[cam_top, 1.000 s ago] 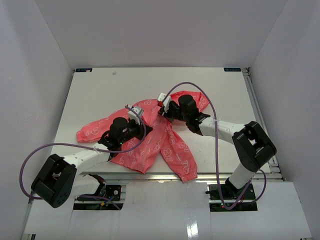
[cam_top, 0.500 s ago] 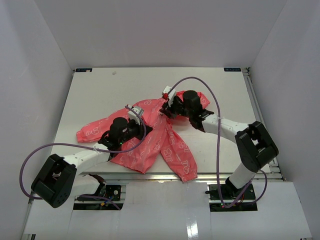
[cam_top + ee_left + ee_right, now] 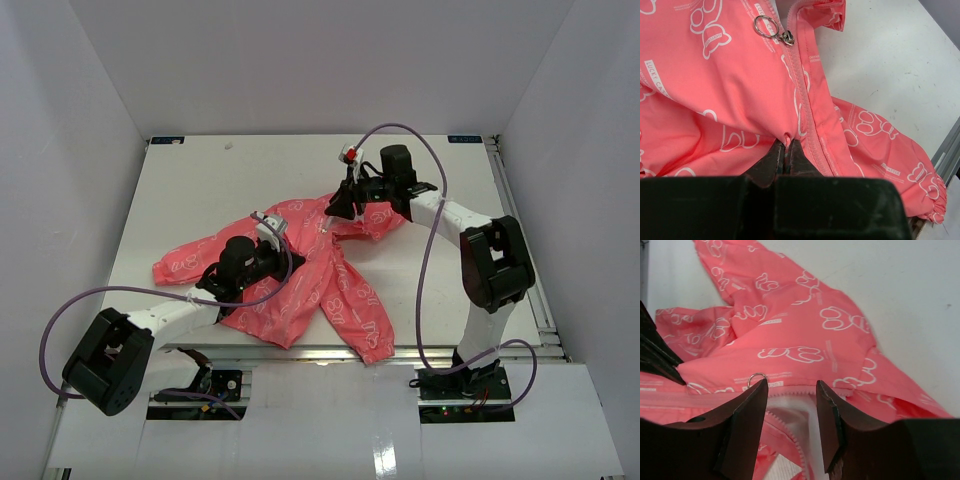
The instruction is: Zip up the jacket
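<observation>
Saw a coral-pink jacket (image 3: 335, 290) with white scribbled print, white lining (image 3: 790, 412), a silver ring (image 3: 765, 26), white table (image 3: 200, 190), purple cables (image 3: 120, 290)

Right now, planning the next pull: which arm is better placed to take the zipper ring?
Right. The right gripper is open, close to the ring at the unzipped top. The left gripper is shut on the jacket by the zipper just below the ring, likely a useful anchor.

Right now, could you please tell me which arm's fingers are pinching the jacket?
The left arm's fingers: shut on a fold of the jacket beside its zipper, while the right arm's fingers stand apart, gripping nothing.
</observation>
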Available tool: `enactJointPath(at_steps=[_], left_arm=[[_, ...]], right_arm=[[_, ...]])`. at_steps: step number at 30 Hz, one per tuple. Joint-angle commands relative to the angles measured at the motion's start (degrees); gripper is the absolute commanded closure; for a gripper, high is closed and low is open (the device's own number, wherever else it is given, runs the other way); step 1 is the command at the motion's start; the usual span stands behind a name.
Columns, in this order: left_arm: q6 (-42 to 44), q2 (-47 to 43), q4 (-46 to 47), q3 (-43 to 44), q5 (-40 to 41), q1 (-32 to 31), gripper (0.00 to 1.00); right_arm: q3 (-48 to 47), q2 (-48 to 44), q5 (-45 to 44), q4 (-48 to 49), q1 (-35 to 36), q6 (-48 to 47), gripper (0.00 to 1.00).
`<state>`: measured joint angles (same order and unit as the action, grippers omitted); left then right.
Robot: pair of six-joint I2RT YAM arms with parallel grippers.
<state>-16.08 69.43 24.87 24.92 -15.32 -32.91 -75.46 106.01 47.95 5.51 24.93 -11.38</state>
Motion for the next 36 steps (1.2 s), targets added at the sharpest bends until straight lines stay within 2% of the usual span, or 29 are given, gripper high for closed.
enactJointPath(at_steps=[1,5,25,36], left_arm=[[0.51,-1.41,2.62,-0.13,-1.74,-0.23,1.00],[0.54,-1.03,2.61,0.12,-1.82,-0.23,1.00],[0.79,-1.40,3.26,-0.14,-2.44,-0.23,1.00],[1.19,-1.37,2.87,-0.22,-1.08,-0.23,1.00]], right_arm=[[-4.34,2.25,12.27,-4.53,0.21,-0.12,0.50],[-4.83,3.13,17.02,-4.54,0.12,-0.18,0.50],[-9.02,9.46,15.93,-4.68,0.11,2.57,0.49],[-8.57,10.15,20.10,-5.42,0.03,1.97,0.51]])
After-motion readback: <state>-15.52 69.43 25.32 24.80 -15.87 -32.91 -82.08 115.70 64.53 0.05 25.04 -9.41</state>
